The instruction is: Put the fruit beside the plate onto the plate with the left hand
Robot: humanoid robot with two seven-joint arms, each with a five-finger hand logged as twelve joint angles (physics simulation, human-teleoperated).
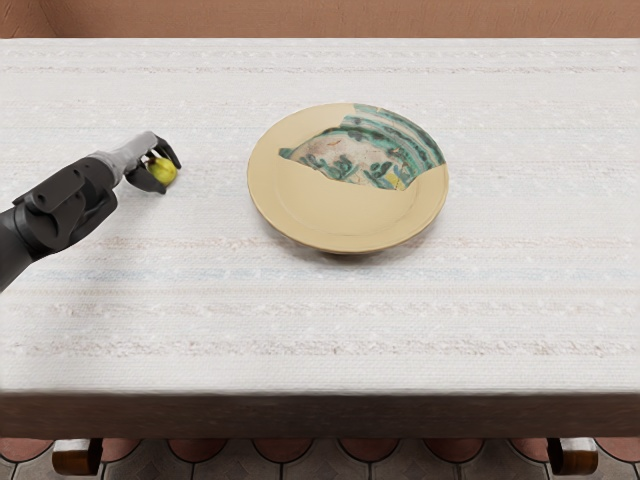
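Pale woven cloth [500, 310] covered the whole table [320, 412], easily the biggest thing in the shot; a tan plate [320, 215] with a green and white pattern across its far half sat near the middle; the dark left arm [55, 215] came in from the left edge, low over the cloth; its left hand [148, 166] had the black fingers [171, 153] curled round a small yellow-green fruit [164, 172]; the fruit was off to the plate's left, well apart from the rim; couldn't tell if it was touching the cloth or not.
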